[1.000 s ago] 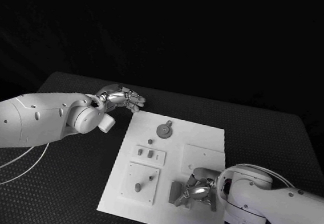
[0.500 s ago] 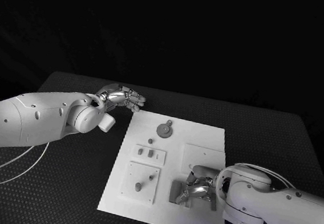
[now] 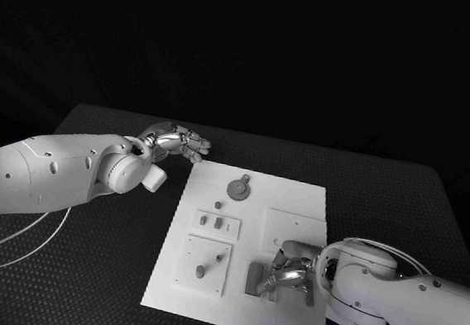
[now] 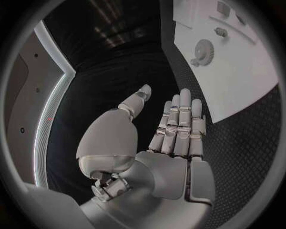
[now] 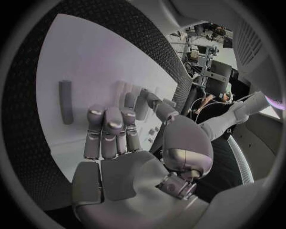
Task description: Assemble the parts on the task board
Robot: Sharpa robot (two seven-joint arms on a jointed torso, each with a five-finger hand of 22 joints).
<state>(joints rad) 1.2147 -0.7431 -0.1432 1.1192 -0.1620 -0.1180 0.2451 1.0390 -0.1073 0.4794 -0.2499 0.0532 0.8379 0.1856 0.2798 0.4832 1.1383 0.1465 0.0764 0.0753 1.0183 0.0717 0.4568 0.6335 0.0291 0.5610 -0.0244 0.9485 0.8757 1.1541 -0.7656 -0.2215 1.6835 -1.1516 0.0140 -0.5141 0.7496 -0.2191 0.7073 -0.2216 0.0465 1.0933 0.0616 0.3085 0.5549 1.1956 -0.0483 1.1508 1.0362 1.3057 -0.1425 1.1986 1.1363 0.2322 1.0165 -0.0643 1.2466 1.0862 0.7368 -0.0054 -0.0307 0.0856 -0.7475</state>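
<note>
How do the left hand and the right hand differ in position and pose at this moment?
The left hand is off the task board, over the black table near the board's far left corner; the right hand is over the board's near right part. The left hand's fingers are straight with nothing between them; the right hand's fingers curl down toward the board. Whether the right hand holds a part is unclear. Both are silver on white arms.
</note>
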